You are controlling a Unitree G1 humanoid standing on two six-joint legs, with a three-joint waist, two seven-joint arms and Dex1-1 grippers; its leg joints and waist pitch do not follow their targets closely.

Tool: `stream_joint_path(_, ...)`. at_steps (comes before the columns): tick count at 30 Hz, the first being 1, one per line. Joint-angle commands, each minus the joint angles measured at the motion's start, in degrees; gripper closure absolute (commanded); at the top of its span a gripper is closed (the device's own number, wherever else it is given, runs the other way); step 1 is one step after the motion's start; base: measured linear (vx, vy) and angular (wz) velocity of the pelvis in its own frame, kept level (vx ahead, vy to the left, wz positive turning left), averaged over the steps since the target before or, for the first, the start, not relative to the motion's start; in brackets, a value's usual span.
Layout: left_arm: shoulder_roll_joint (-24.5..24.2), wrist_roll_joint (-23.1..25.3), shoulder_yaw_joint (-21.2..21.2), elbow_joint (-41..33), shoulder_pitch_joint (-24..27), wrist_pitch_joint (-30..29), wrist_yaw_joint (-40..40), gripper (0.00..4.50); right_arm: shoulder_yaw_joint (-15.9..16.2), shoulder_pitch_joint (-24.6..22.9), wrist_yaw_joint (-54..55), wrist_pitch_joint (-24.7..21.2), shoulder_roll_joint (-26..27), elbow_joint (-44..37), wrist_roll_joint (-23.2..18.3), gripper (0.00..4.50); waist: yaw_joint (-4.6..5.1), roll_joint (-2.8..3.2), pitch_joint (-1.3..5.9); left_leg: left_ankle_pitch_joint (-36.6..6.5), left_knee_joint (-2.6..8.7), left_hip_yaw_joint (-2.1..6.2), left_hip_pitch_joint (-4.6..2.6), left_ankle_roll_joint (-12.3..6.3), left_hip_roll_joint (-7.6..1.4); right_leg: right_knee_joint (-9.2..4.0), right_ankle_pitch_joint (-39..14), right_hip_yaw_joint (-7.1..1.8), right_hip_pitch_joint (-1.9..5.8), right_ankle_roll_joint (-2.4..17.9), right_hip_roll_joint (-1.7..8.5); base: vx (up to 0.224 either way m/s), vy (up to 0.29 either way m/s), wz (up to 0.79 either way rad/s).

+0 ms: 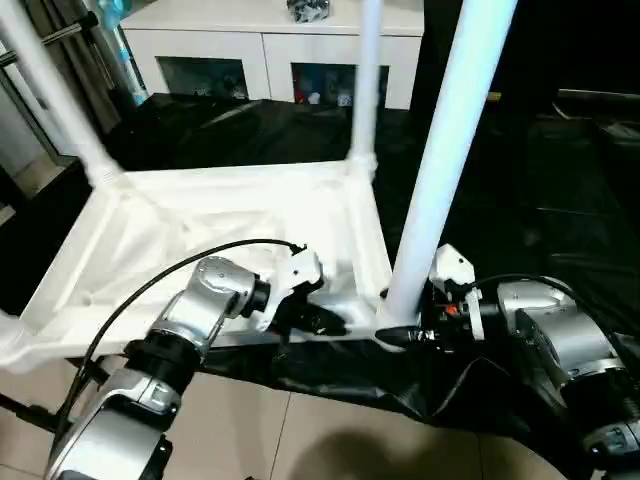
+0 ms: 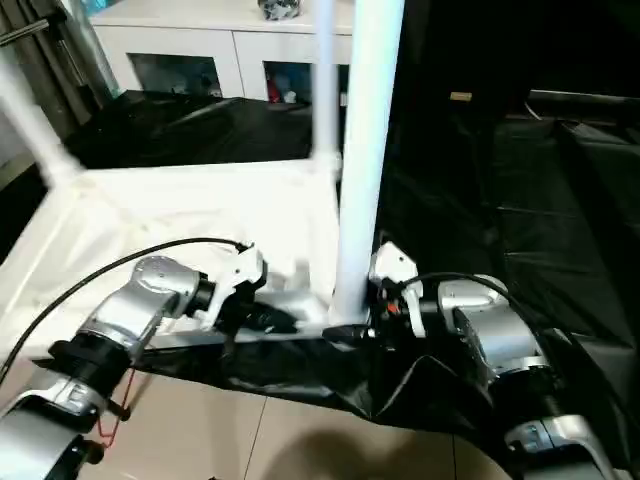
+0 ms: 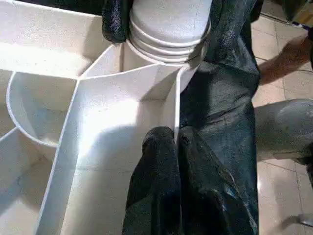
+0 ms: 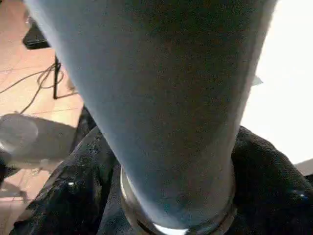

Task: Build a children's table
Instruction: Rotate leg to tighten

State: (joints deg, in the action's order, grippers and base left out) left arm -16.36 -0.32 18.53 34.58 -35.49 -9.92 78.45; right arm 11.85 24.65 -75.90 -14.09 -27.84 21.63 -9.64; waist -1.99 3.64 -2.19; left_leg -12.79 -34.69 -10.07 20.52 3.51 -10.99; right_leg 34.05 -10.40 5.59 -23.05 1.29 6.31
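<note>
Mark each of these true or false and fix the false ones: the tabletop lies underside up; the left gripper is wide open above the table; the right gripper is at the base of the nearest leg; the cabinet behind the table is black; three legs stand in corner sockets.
1. The tabletop lies underside up. True.
2. The left gripper is wide open above the table. False: its fingers are shut, pinching a thin rib at the tabletop's near edge.
3. The right gripper is at the base of the nearest leg. True.
4. The cabinet behind the table is black. False: it is white.
5. Three legs stand in corner sockets. True.
</note>
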Motion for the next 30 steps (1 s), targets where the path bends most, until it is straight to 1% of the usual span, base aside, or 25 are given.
stream_joint_path(1,0.3,-0.9,0.7,-1.7,-0.6,0.3,0.6,4.5,2.7,-0.6,-2.7,-1.1,0.4,-2.6,-1.1,1.35,0.16,-0.75,3.5,-4.0,3.87,0.28,0.25,-7.68,-2.09,-3.23,-6.2,-2.5,3.68,14.7,2.18,0.0,0.0,0.0)
stream_joint_path(2,0.3,-1.0,0.8,-1.7,-0.6,0.3,0.8,4.5,2.8,-0.7,-2.7,-1.5,0.3,-2.9,-1.2,1.4,0.12,-0.74,3.49,-3.8,3.85,0.26,0.22,-7.79,-2.06,-3.25,-6.0,-2.5,3.66,14.8,2.16,0.0,0.0,0.0)
stream_joint_path(3,0.2,-1.1,0.8,-1.7,-0.6,0.3,1.0,4.5,3.0,-0.9,-2.8,-2.2,0.3,-3.4,-1.5,1.64,0.09,-0.7,3.58,-3.2,3.77,0.25,0.22,-8.02,-2.09,-3.09,-5.1,-2.49,3.67,15.0,2.2,0.0,0.0,0.0)
stream_joint_path(7,0.2,-1.1,0.8,-1.7,-0.5,0.2,1.0,4.5,3.1,-1.2,-2.5,-2.6,0.6,-3.5,-1.4,1.75,0.1,-0.7,3.58,-3.2,3.72,0.22,0.22,-8.25,-2.06,-3.13,-5.1,-2.44,3.65,15.2,2.2,0.0,0.0,0.0)
stream_joint_path(8,0.4,-1.2,0.5,-1.6,-0.4,0.0,0.5,4.5,2.8,-1.4,-1.7,-2.7,1.2,-3.3,-1.4,1.78,0.07,-0.58,3.57,-3.3,3.71,0.23,0.23,-8.17,-2.04,-3.13,-5.2,-2.43,3.64,15.2,2.2,0.0,0.0,0.0)
stream_joint_path(10,1.0,-1.2,0.0,-1.3,-0.4,-0.5,-0.8,4.5,2.0,-1.8,0.7,-3.1,2.4,-2.5,-1.3,1.79,0.1,-0.65,3.53,-4.0,3.81,0.24,0.21,-7.63,-2.06,-3.24,-6.1,-2.42,3.68,15.0,2.18,0.0,0.0,0.0)
stream_joint_path(11,1.8,-1.2,-0.5,-0.8,-0.6,-0.8,-2.4,4.5,0.9,-1.6,5.4,-2.9,4.2,-0.5,-0.2,1.8,0.16,-0.68,3.45,-4.3,3.85,0.21,0.16,-7.23,-2.07,-3.34,-6.7,-2.49,3.56,14.8,2.2,0.0,0.0,0.0)
stream_joint_path(12,2.3,-1.1,-0.8,-0.4,-0.8,-0.9,-3.6,4.5,0.2,-1.4,8.7,-2.7,5.5,1.0,0.6,1.8,0.29,-0.66,3.37,-4.7,3.92,0.25,0.28,-6.86,-2.0,-3.38,-7.4,-2.46,3.61,14.6,2.2,0.0,0.0,0.0)
stream_joint_path(13,2.4,-1.1,-0.9,-0.4,-0.8,-1.0,-3.7,4.5,0.2,-1.4,9.0,-2.6,5.6,1.1,0.7,1.8,0.39,-0.61,3.33,-5.3,3.99,0.25,0.26,-6.39,-1.95,-3.51,-8.4,-2.44,3.58,14.4,2.21,0.0,0.0,0.0)
stream_joint_path(14,3.2,-0.9,-1.3,0.3,-1.2,-1.2,-5.7,4.5,-0.8,-1.2,13.7,-2.3,7.3,3.1,1.7,1.81,0.56,-0.83,3.27,-6.6,4.14,0.3,0.2,-5.46,-1.87,-3.76,-10.8,-2.4,3.7,13.7,2.26,0.0,0.0,0.0)
stream_joint_path(15,4.4,-0.5,-1.8,1.1,-1.6,-1.2,-8.4,4.5,-1.9,-0.7,19.5,-2.1,9.5,5.6,2.9,1.81,0.93,-0.82,3.02,-7.8,4.34,0.33,0.23,-4.47,-1.74,-4.17,-13.7,-2.41,3.55,12.8,2.29,0.0,0.0,0.0)
stream_joint_path(16,5.7,-0.1,-2.3,2.0,-2.1,-1.5,-11.3,4.5,-2.7,-0.3,24.5,-2.2,11.5,7.8,3.6,1.81,1.45,-0.77,2.89,-9.5,4.46,0.36,0.03,-3.27,-1.58,-4.56,-17.0,-2.37,3.42,11.7,2.28,0.0,0.0,0.0)
stream_joint_path(17,6.7,0.2,-2.6,2.6,-2.4,-1.7,-13.5,4.5,-3.2,0.0,28.2,-2.1,13.1,9.4,4.1,1.81,1.79,-0.74,2.77,-10.1,4.55,0.42,-0.02,-2.7,-1.52,-4.77,-18.6,-2.33,3.37,11.2,2.28,0.0,0.0,0.0)
stream_joint_path(18,7.9,0.7,-3.0,3.2,-2.7,-1.9,-16.3,4.5,-3.9,0.4,31.8,-2.0,14.9,11.0,4.4,1.81,2.33,-0.8,2.76,-11.4,4.67,0.58,-0.04,-1.95,-1.39,-5.07,-21.6,-2.19,3.46,10.0,2.22,0.0,0.0,0.0)
stream_joint_path(19,8.8,0.9,-3.2,3.7,-2.9,-2.1,-18.3,4.5,-4.3,0.7,34.2,-2.1,16.2,12.1,4.5,1.81,2.64,-0.71,2.83,-11.7,4.69,0.63,-0.22,-1.71,-1.43,-5.2,-22.1,-2.25,3.26,9.7,2.24,0.0,0.0,0.0)
stream_joint_path(20,9.7,1.0,-3.4,3.8,-3.1,-2.5,-19.9,4.5,-4.8,1.3,37.1,-2.1,17.7,13.5,4.8,1.81,3.07,-0.63,2.81,-12.0,4.66,0.64,-0.1,-1.9,-1.39,-5.18,-21.9,-2.27,3.23,9.8,2.21,0.0,0.0,0.0)
stream_joint_path(21,10.6,1.1,-3.6,3.9,-3.2,-2.9,-21.5,4.5,-5.5,2.1,40.3,-2.3,19.1,15.0,4.9,1.81,3.18,-0.65,2.78,-12.2,4.68,0.62,-0.07,-2.11,-1.34,-5.32,-22.0,-2.25,3.19,9.7,2.11,0.0,0.0,0.0)
stream_joint_path(22,10.9,1.1,-3.7,3.8,-3.2,-3.1,-22.0,4.5,-5.7,2.4,41.2,-2.3,19.6,15.4,5.0,1.81,3.41,-0.68,2.85,-12.0,4.69,0.69,0.12,-2.42,-1.31,-5.25,-21.6,-2.24,3.33,9.8,2.15,0.0,0.0,0.0)
stream_joint_path(23,12.0,1.0,-3.9,3.7,-3.3,-3.7,-23.7,4.5,-6.4,3.7,44.8,-2.2,21.4,17.5,5.1,1.81,3.42,-0.66,2.93,-11.8,4.65,0.7,0.12,-2.53,-1.33,-5.17,-21.1,-2.22,3.37,9.8,2.14,0.0,0.0,0.0)
stream_joint_path(24,12.8,0.9,-4.0,3.7,-3.3,-3.9,-24.6,4.5,-6.7,4.5,45.9,-1.8,22.6,18.6,5.0,1.81,3.66,-0.58,2.91,-11.6,4.67,0.72,0.19,-2.66,-1.36,-5.1,-20.5,-2.22,3.27,10.1,2.15,0.0,0.0,0.0)
stream_joint_path(26,12.8,0.9,-4.0,3.7,-3.3,-3.9,-24.7,4.5,-6.7,4.5,46.0,-1.8,22.7,18.7,5.0,1.81,3.63,-0.59,2.99,-11.3,4.59,0.66,0.19,-3.16,-1.31,-5.09,-19.5,-2.23,3.31,10.4,2.15,0.0,0.0,0.0)
stream_joint_path(27,13.5,0.4,-4.0,3.1,-2.9,-3.2,-24.1,4.5,-6.6,5.9,44.1,0.3,24.7,19.8,4.4,1.81,3.56,-0.88,3.06,-10.3,4.58,0.67,0.47,-3.89,-1.36,-4.86,-17.9,-2.26,3.47,10.8,2.22,0.0,0.0,0.0)
stream_joint_path(28,13.5,0.4,-4.0,3.1,-2.9,-3.1,-24.1,4.5,-6.6,5.9,44.0,0.3,24.8,19.8,4.3,1.47,3.58,-0.76,3.11,-10.3,4.56,0.66,0.48,-4.11,-1.36,-4.78,-17.5,-2.26,3.49,10.9,2.24,0.0,0.0,0.0)
stream_joint_path(29,13.2,0.3,-4.0,2.9,-2.7,-2.8,-23.5,4.5,-6.9,6.3,42.4,0.3,25.2,19.8,3.5,1.12,3.56,-1.11,3.15,-10.0,4.53,0.63,0.42,-4.34,-1.4,-4.84,-17.2,-2.27,3.46,11.0,2.23,0.0,0.0,0.0)
stream_joint_path(30,13.2,0.3,-4.0,2.9,-2.7,-2.8,-23.5,4.5,-6.9,6.3,42.4,0.3,25.2,19.8,3.5,1.12,3.5,-0.88,3.16,-9.5,4.51,0.67,0.45,-4.79,-1.44,-4.61,-16.1,-2.31,3.54,11.4,2.24,0.0,0.0,0.0)
